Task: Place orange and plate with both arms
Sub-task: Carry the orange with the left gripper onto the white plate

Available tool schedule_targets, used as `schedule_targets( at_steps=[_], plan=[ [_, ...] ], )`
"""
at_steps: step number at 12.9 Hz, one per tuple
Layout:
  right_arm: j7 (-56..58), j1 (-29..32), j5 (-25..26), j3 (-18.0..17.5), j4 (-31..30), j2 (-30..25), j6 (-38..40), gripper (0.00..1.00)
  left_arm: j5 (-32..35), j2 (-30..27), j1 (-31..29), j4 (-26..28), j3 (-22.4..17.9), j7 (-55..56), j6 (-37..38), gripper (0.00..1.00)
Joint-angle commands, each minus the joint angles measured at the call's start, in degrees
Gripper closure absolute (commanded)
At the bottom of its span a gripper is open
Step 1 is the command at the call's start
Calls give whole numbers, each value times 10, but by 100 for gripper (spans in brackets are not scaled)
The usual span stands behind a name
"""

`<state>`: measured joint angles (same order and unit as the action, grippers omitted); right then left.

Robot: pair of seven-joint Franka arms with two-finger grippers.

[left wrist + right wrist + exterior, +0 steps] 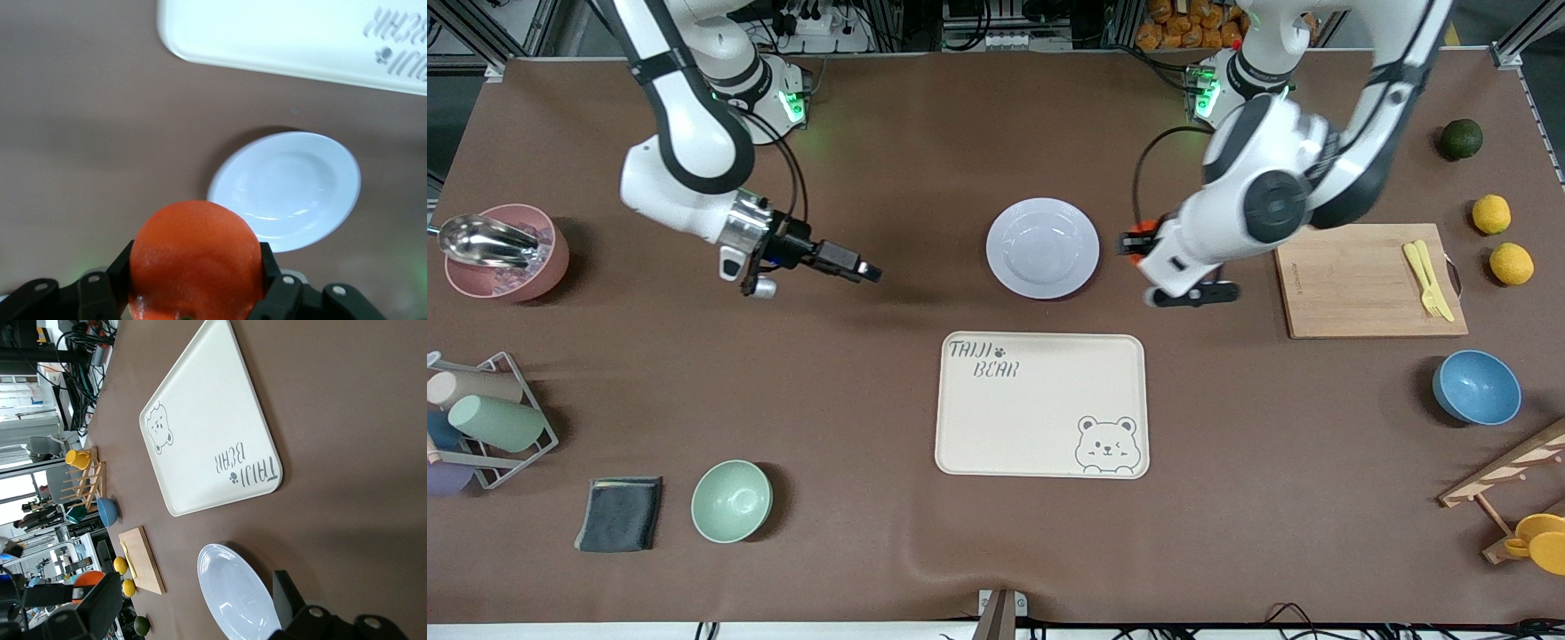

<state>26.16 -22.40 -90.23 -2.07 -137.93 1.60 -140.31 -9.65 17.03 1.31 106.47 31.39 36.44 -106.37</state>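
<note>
The pale plate (1042,247) lies on the table mid-way between the arms, farther from the front camera than the cream bear tray (1040,404). My left gripper (1136,244) is shut on the orange (1145,226), high above the table beside the plate's rim, toward the left arm's end. In the left wrist view the orange (195,260) fills the gap between the fingers, with the plate (287,190) ahead. My right gripper (867,269) is open and empty over bare table, toward the right arm's end from the plate. The right wrist view shows the plate (237,593) between its spread fingers (100,607).
A cutting board (1352,293) with yellow cutlery, two lemons (1491,214), a dark green fruit (1461,139) and a blue bowl (1476,387) sit at the left arm's end. A pink bowl (542,274), cup rack (489,422), cloth (620,513) and green bowl (731,500) sit at the right arm's end.
</note>
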Motion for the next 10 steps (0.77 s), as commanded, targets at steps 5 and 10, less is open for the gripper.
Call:
schedule_targets(
  at_steps=[5, 10],
  plan=[
    [192, -40, -200, 6, -13, 54, -7, 0, 98, 203, 149, -112, -7, 231, -91, 100],
    [220, -56, -227, 6, -11, 74, -7, 0, 156, 252, 178, -110, -7, 284, -104, 100]
  ],
)
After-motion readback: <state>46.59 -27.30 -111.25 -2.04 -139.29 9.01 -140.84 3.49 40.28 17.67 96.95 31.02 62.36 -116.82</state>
